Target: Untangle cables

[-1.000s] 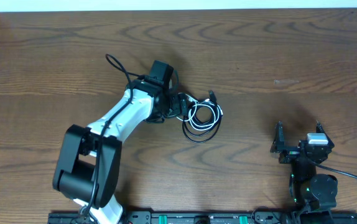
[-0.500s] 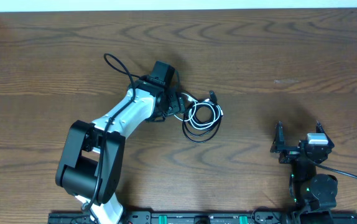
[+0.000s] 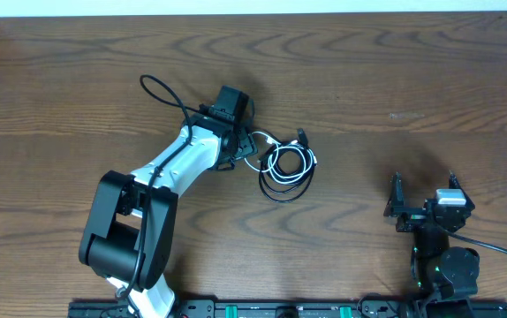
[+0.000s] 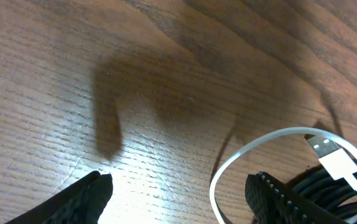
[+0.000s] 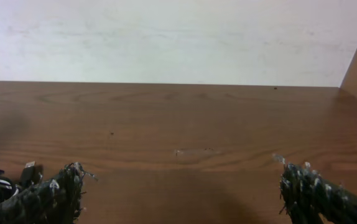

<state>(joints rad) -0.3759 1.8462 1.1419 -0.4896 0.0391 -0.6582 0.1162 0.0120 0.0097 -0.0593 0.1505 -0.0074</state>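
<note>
Your cables lie coiled together near the middle of the table, the white cable and its plug against the black ones. Your left gripper sits at the coil's left edge, jaws spread, grasping nothing. Your right gripper sits well apart, released too.

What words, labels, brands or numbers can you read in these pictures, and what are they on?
No text can be read. The white cable's flat plug shows no marking; the brown wooden table is unprinted; the black rail at its near edge shows only green spots, too small to read.
</note>
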